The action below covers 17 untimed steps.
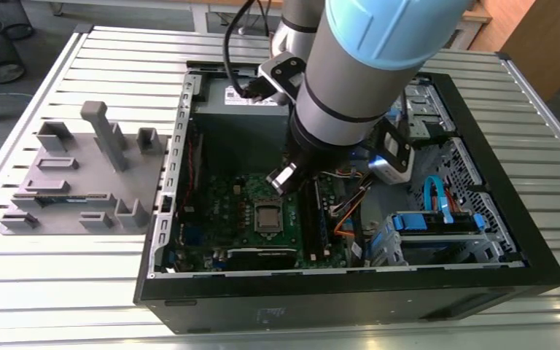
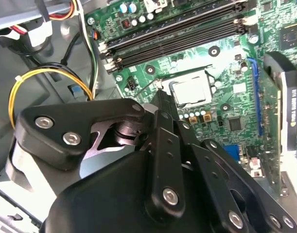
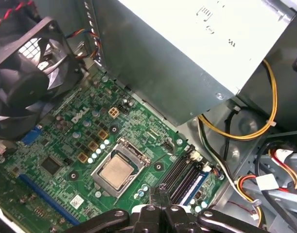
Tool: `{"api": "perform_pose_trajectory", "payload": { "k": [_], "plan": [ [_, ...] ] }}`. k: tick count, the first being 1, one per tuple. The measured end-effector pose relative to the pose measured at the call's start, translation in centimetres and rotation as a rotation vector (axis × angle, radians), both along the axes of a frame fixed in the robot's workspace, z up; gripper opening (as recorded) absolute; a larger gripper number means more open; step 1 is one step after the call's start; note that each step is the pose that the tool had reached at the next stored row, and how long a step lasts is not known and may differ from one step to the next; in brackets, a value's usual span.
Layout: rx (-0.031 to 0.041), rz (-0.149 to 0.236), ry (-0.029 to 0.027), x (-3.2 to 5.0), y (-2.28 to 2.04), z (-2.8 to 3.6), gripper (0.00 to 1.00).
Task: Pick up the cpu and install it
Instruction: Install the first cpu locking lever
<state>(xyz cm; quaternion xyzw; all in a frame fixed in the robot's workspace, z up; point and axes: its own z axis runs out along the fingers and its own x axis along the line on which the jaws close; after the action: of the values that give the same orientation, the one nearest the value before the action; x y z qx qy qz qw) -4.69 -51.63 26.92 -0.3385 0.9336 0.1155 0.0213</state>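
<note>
The cpu [image 3: 116, 171], a small square chip with a silvery top, lies flat in its socket on the green motherboard [image 3: 65, 145]; it also shows in the second wrist view [image 2: 192, 91] and in the exterior view [image 1: 265, 216]. The silver socket frame [image 3: 133, 151] surrounds it. My gripper [image 3: 163, 193] hangs inside the open computer case [image 1: 513, 240], a little above the board and to one side of the socket, near the memory slots. Its black fingertips [image 2: 159, 93] are pressed together with nothing between them. In the exterior view the gripper [image 1: 282, 179] sits just above the socket area.
A big grey power supply box [image 3: 187, 48] and a black fan [image 3: 26, 73] flank the board. Yellow cables [image 2: 36, 77] run beside the memory slots [image 2: 177, 34]. A silvery drive bay [image 1: 436, 222] with blue clips fills the front part of the case's right side. A grey parts fixture [image 1: 76, 175] stands on the slatted table at the exterior view's left.
</note>
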Motion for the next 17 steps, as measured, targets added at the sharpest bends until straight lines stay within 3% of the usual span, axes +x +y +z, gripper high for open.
{"api": "perform_pose_trajectory", "payload": {
  "k": [17],
  "plan": [
    [0.0054,-0.004,0.0001,-0.13,2.96,-0.47,0.11]
  ]
}}
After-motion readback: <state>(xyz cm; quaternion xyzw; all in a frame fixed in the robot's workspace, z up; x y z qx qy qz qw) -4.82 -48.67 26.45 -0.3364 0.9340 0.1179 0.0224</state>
